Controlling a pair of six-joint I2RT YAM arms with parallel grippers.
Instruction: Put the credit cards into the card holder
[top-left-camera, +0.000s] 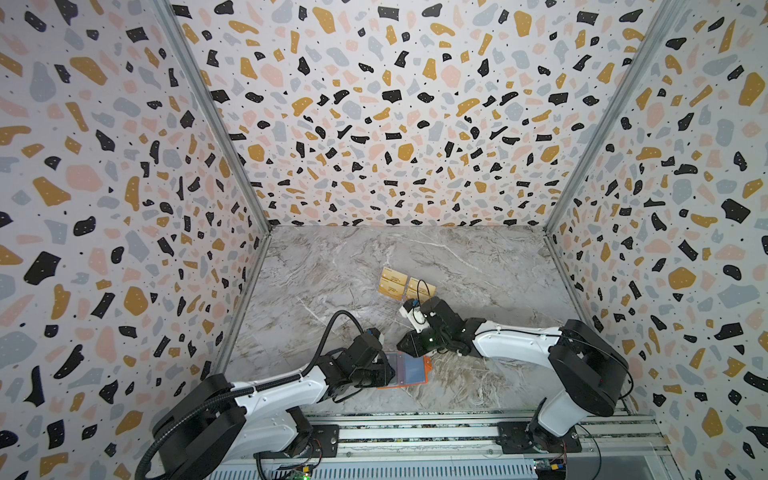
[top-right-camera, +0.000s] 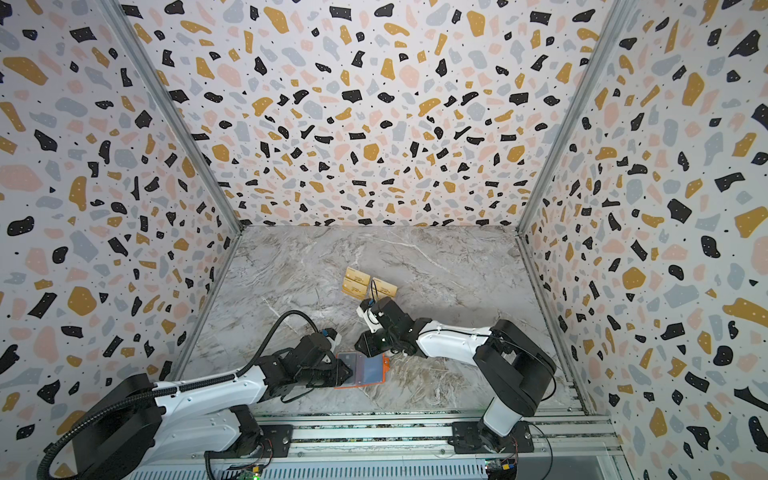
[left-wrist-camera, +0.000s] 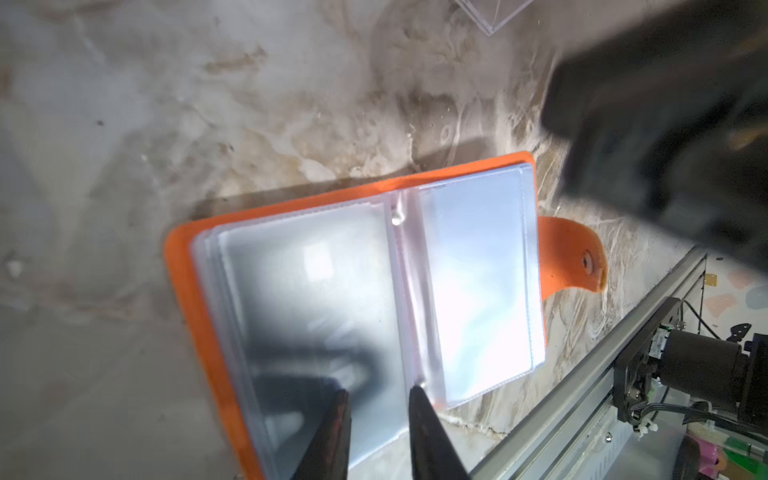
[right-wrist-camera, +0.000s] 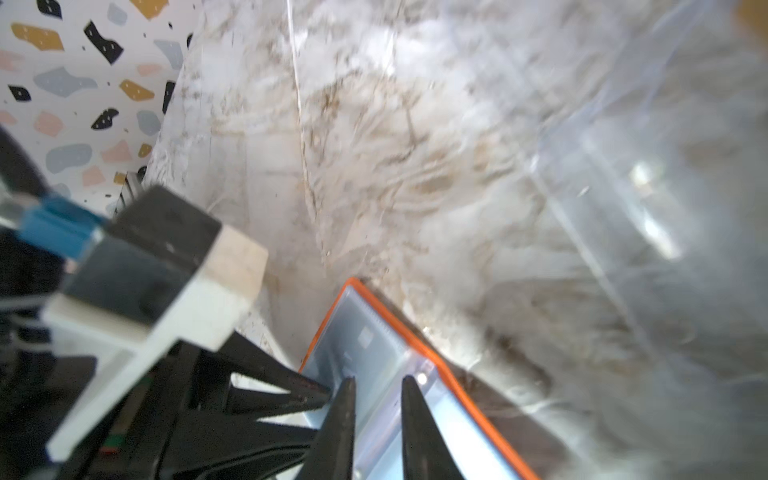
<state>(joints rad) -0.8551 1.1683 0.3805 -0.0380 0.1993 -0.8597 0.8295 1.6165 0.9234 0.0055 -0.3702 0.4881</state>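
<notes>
The grey marbled table (top-left-camera: 332, 266) bears the open orange card holder (top-left-camera: 410, 369) at lower centre of both top views. Gold-tan credit cards (top-left-camera: 395, 284) sit higher, mid-frame.

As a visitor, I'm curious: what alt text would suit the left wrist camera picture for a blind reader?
An orange card holder lies open on a marble table, clear sleeves up and its snap tab sticking out. The left claw, two black fingertips slightly apart, reaches over one page.

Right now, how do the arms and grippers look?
The left arm and the right arm are white shells with black joints. The left carries a thick black ribbed hose; the right, a thin black cable. The left gripper and right gripper each have two slim black pointed fingers.
</notes>
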